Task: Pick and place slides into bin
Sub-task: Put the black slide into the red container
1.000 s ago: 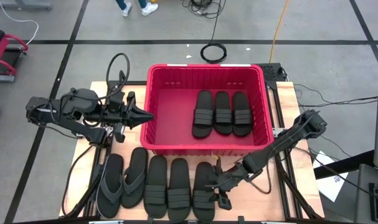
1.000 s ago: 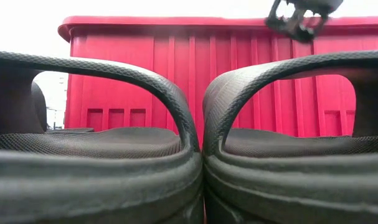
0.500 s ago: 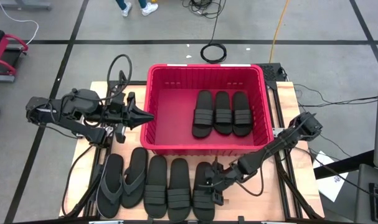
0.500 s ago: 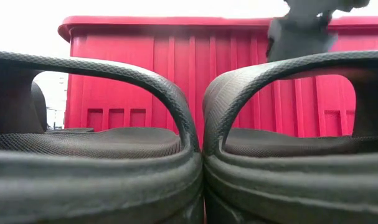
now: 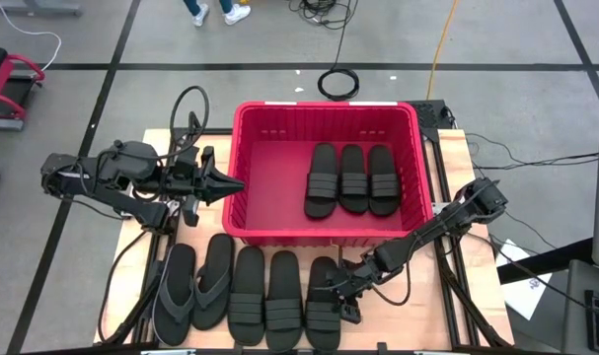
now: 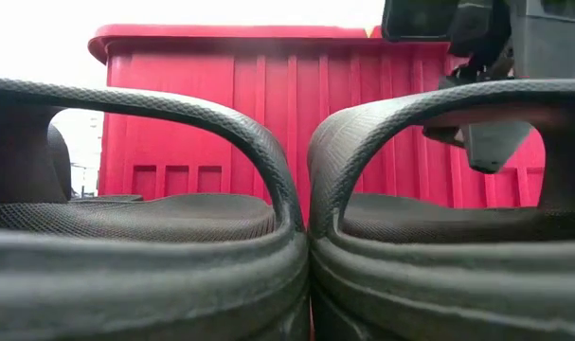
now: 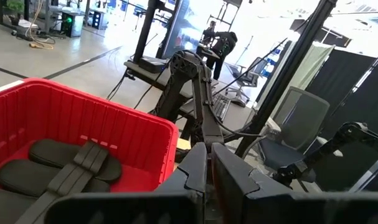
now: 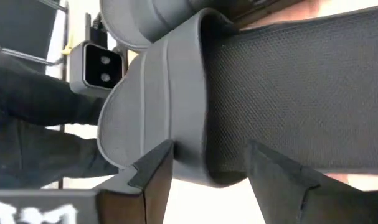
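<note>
Looking down on the red bin [image 5: 267, 154], biggest thing on the table, with three black slides [image 5: 352, 178] lying side by side inside it toward my right wall. Along the bin's front wall sits the row of five slides [image 5: 252, 298], two grey flip-flops [image 5: 194, 289] at my left end. My left gripper [image 5: 228, 184] hangs at the bin's left rim, fingers pressed together, holding nothing. My right gripper [image 5: 336, 299] is down at the row's right-end slide [image 5: 322, 301], fingers [image 8: 152, 167] spread apart, straddling its edge.
</note>
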`<state>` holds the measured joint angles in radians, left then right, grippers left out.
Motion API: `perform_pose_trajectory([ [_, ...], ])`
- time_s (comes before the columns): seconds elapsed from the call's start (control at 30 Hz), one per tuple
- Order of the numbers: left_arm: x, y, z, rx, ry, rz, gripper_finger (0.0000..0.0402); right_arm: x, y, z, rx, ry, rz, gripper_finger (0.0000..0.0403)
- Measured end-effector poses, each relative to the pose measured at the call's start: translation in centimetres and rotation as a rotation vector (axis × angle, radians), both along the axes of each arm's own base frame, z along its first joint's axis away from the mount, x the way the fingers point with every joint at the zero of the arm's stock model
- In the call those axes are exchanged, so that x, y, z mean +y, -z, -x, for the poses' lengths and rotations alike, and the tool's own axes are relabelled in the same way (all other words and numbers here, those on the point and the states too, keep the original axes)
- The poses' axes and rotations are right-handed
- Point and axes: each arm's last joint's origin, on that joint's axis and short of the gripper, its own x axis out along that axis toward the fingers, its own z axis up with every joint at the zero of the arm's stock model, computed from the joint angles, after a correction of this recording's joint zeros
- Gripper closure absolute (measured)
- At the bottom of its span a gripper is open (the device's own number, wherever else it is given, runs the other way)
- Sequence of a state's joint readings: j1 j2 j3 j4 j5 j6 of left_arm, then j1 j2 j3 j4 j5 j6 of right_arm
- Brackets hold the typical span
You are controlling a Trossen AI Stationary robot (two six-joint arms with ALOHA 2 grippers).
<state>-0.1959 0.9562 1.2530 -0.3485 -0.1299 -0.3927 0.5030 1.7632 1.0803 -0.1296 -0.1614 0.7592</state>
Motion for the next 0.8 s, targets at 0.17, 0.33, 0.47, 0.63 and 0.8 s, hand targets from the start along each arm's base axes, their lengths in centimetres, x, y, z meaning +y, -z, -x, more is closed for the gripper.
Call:
perform_pose_trajectory([
  [0.17,-0.06,-0.01,0.0,-0.001,0.022,-0.011,0.038,0.06,0.79,0.19,-0.037,-0.003,-0.085,0.0215],
  [0.33,-0.07,-0.01,0.01,-0.002,0.025,-0.017,0.038,0.03,0.92,0.25,-0.061,0.006,-0.065,0.0215],
  [0.47,-0.07,-0.01,0.01,-0.002,0.025,-0.018,0.038,0.02,0.91,0.19,-0.081,0.002,-0.05,0.0238],
  [0.63,-0.07,-0.01,0.01,-0.002,0.025,-0.012,0.038,-0.02,0.96,0.26,-0.071,0.002,-0.044,0.0341],
  [0.8,-0.07,-0.01,0.01,-0.002,0.026,-0.015,0.038,0.05,0.94,0.29,-0.055,-0.007,-0.073,0.0389],
])
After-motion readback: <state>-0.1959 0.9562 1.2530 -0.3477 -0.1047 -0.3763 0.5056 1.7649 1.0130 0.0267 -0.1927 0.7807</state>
